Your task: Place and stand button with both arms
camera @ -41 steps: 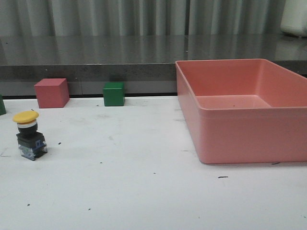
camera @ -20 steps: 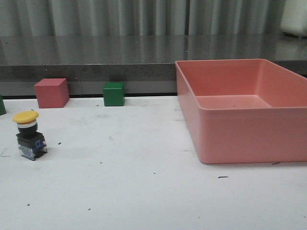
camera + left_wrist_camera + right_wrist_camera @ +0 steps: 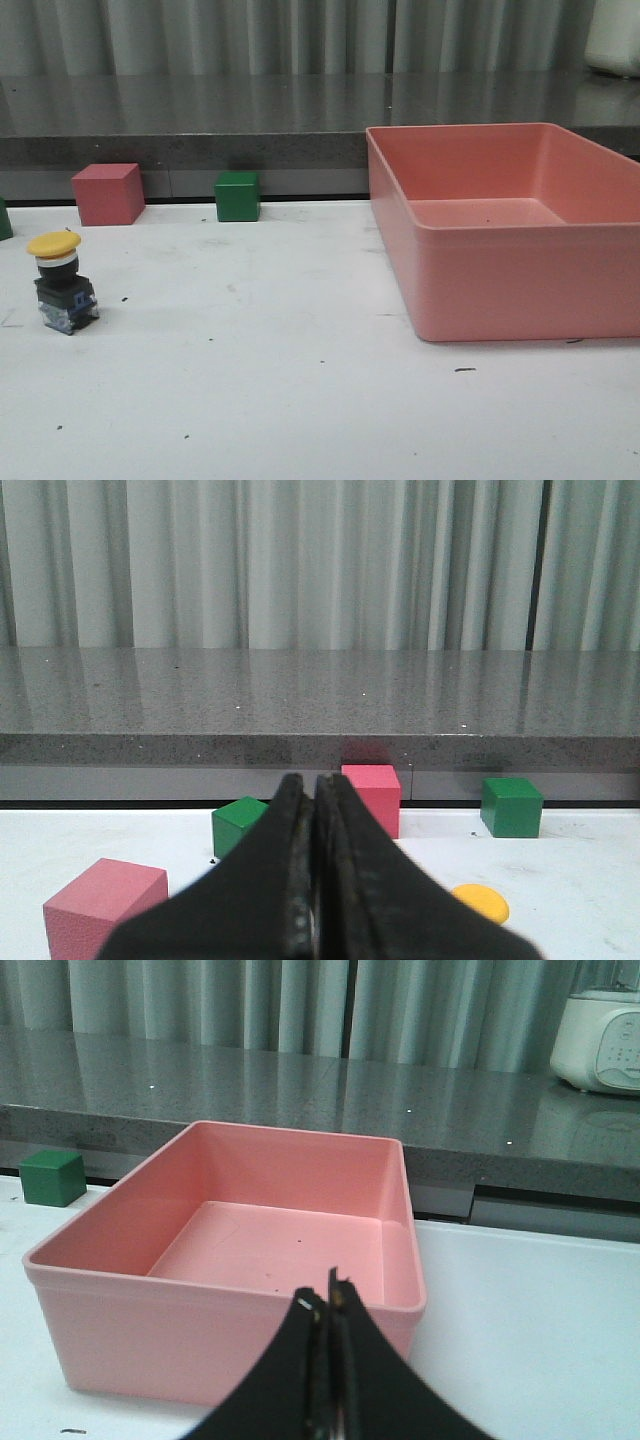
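Observation:
The button (image 3: 62, 283) stands upright on the white table at the left in the front view, yellow cap up, pale collar and black base with bluish bits below. In the left wrist view only its yellow cap (image 3: 481, 901) shows, beside and beyond my left gripper (image 3: 312, 785), which is shut and empty. My right gripper (image 3: 327, 1295) is shut and empty, in front of the pink bin (image 3: 230, 1300). Neither arm shows in the front view.
The pink bin (image 3: 480, 285) takes up the right of the table. A red cube (image 3: 107, 194) and a green cube (image 3: 237, 196) stand at the back wall. The left wrist view shows another pink cube (image 3: 103, 900) and a second green cube (image 3: 238, 825) near the gripper.

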Robot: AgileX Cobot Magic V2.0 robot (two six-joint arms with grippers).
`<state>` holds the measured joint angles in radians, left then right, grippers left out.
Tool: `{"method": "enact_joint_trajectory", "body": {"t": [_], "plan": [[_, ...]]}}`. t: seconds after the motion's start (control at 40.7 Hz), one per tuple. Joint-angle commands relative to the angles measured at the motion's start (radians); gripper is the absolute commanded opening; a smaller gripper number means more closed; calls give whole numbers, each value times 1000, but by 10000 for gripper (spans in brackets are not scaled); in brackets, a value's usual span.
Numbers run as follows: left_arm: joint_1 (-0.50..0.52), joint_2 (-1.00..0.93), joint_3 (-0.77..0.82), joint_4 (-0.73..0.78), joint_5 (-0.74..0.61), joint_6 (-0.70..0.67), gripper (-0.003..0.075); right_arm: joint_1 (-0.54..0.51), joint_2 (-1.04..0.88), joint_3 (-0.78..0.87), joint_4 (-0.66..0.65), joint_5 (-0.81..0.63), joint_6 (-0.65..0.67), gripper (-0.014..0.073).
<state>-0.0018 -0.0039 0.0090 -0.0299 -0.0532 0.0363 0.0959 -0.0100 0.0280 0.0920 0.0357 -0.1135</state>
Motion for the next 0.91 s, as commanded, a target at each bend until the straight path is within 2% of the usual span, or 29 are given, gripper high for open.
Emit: {"method": "enact_joint_trajectory", "body": {"t": [0.0,0.172,0.246,0.884], "plan": [[2,-23,14,-7,-86,-12,-20,-6,-18,-4,2,-97,27,-105],[2,-23,14,-7,-86,-12,-20,-48,-18,-4,-81,-130,152,-105],[2,-23,14,-7,-86,-12,-20,-67,-18,-4,-77,-123,173,-105],[2,-23,14,-7,-86,-12,-20,-103,-18,-4,-108,-97,172,-105]]}}
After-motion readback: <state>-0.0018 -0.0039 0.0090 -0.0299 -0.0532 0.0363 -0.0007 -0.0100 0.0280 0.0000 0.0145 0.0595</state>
